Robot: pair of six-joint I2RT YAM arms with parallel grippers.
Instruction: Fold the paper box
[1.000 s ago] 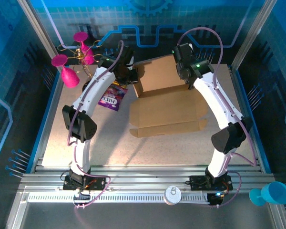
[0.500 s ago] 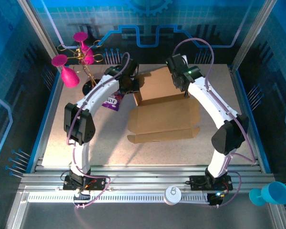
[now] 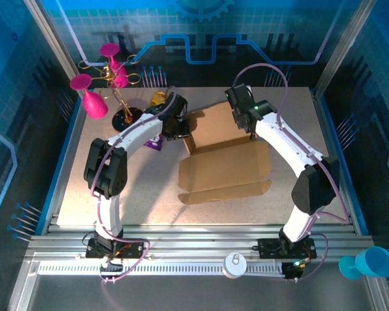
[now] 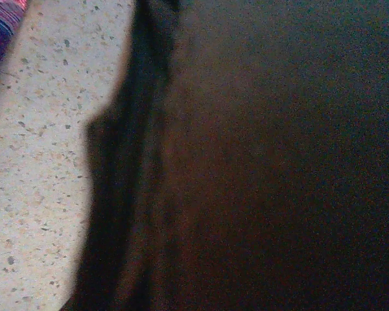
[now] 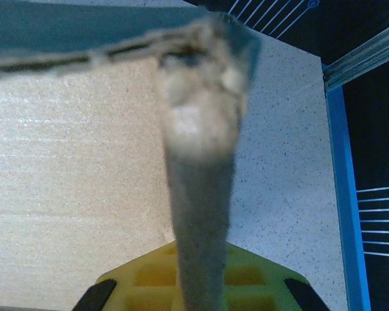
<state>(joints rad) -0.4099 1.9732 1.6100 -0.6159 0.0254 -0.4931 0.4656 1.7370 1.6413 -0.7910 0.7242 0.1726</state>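
The paper box (image 3: pixel 223 162) is plain brown cardboard, its front panel flat on the table and its rear part (image 3: pixel 215 122) raised. My left gripper (image 3: pixel 180 127) presses against the box's left rear corner. The left wrist view is dark with cardboard (image 4: pixel 279 162) close to the lens, and the jaws are hidden there. My right gripper (image 3: pixel 249 129) is at the right rear edge. In the right wrist view a cardboard flap (image 5: pixel 201 194) runs edge-on between the jaws of this gripper (image 5: pixel 201 285), which is shut on it.
A purple snack packet (image 3: pixel 154 139) lies just left of the box under the left arm, with a yellow packet (image 3: pixel 157 99) behind it. Pink goblets on a wire stand (image 3: pixel 107 84) occupy the back left. A blue cup sits outside the front right rail.
Both grippers have moved lower with the box's rear part. The box has shifted and turned slightly on the table, and the left arm now covers more of the purple packet.
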